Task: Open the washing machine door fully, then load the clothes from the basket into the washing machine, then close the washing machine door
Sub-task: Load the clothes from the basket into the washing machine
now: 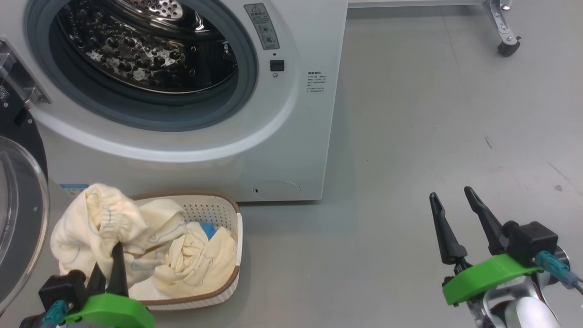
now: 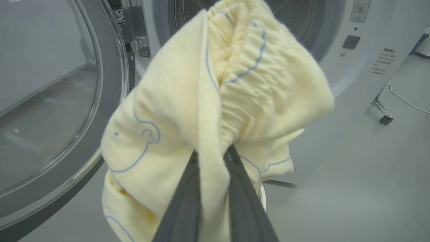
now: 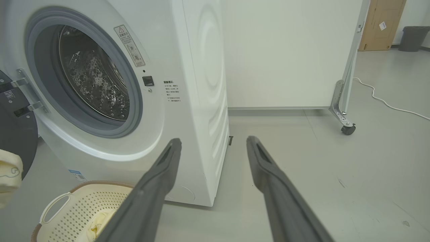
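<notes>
Left gripper [image 1: 111, 258]: fingers pinching a cream garment [image 1: 98, 214] at its gathered waistband, raised over the left end of the basket [image 1: 238, 246]. Other clothes [image 1: 196, 259] lie heaped inside it. The basket sits on the floor [image 1: 410, 136] just before the washing machine [image 1: 291, 136]. The washing machine door [image 1: 20, 205] stands open at left, drum [image 1: 150, 54] exposed. Right gripper [image 1: 451, 193]: fingers spread, above the floor, well apart from the basket.

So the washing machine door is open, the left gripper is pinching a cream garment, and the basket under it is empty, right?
Not quite. The basket is not empty: the head view shows more cream clothes lying in it. The rest holds: the washing machine door is open and the left gripper pinches a cream garment.
</notes>
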### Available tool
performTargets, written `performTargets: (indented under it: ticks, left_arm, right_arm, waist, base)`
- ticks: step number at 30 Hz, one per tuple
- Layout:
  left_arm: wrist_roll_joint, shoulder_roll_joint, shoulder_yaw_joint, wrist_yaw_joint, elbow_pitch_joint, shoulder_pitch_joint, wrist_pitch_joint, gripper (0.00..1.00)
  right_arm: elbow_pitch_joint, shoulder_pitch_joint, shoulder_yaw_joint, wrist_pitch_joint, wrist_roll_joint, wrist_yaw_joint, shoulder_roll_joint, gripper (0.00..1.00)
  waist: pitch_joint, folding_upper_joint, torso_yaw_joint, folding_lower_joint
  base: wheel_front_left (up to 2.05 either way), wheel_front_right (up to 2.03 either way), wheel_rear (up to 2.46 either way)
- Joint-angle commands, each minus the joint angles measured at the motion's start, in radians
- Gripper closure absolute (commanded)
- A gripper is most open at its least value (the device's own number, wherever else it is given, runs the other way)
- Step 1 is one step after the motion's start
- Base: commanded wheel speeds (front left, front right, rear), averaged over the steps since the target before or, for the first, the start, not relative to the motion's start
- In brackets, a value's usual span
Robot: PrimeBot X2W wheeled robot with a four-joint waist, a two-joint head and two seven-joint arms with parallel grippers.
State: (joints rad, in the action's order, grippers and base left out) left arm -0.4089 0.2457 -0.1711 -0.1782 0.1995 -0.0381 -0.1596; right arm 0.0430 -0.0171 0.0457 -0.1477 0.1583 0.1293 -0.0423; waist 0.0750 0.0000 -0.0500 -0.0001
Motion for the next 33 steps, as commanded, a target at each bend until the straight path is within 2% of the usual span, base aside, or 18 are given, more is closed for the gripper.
performTargets:
  ticks: [1, 9, 17, 22, 26, 33]
  left_arm:
    - [-0.005, 0.027, 0.037, -0.004, -0.025, -0.056, -0.016, 1.0]
    - [-0.017, 0.039, 0.048, -0.003, -0.009, -0.089, -0.013, 1.0]
    - [-0.041, 0.069, 0.056, 0.025, 0.015, -0.217, 0.032, 1.0]
    - [-0.07, 0.106, 0.059, 0.06, 0.044, -0.347, 0.119, 1.0]
    - [-0.126, 0.136, 0.071, 0.11, 0.078, -0.482, 0.215, 1.0]
    - [-0.177, 0.226, 0.096, 0.161, 0.172, -0.722, 0.363, 1.0]
  right_arm:
    - [-0.037, 0.028, 0.024, 0.004, 0.0, 0.001, -0.008, 0.0]
    - [-0.043, 0.043, 0.045, 0.0, 0.009, 0.001, -0.008, 0.0]
    - [-0.051, 0.094, 0.056, -0.015, 0.012, 0.001, -0.008, 0.0]
    - [-0.053, 0.142, 0.065, -0.033, 0.023, 0.001, -0.008, 0.0]
    - [-0.048, 0.184, 0.073, -0.052, 0.034, 0.001, -0.008, 0.0]
    - [-0.02, 0.256, 0.106, -0.088, 0.071, 0.001, -0.008, 0.0]
  waist:
    - [0.002, 0.0, -0.003, 0.0001]
    - [0.043, 0.0, -0.043, 0.0001]
    - [0.162, 0.0, -0.093, 0.0001]
    - [0.268, 0.0, -0.126, 0.0001]
    - [0.354, 0.0, -0.15, 0.0001]
    - [0.466, 0.0, -0.206, 0.0001]
  base:
    - [0.0, 0.0, 0.0]
    - [0.0, 0.0, 0.0]
    - [0.0, 0.0, 0.0]
    - [0.0, 0.0, 0.0]
    - [0.0, 0.0, 0.0]
    - [0.0, 0.0, 0.0]
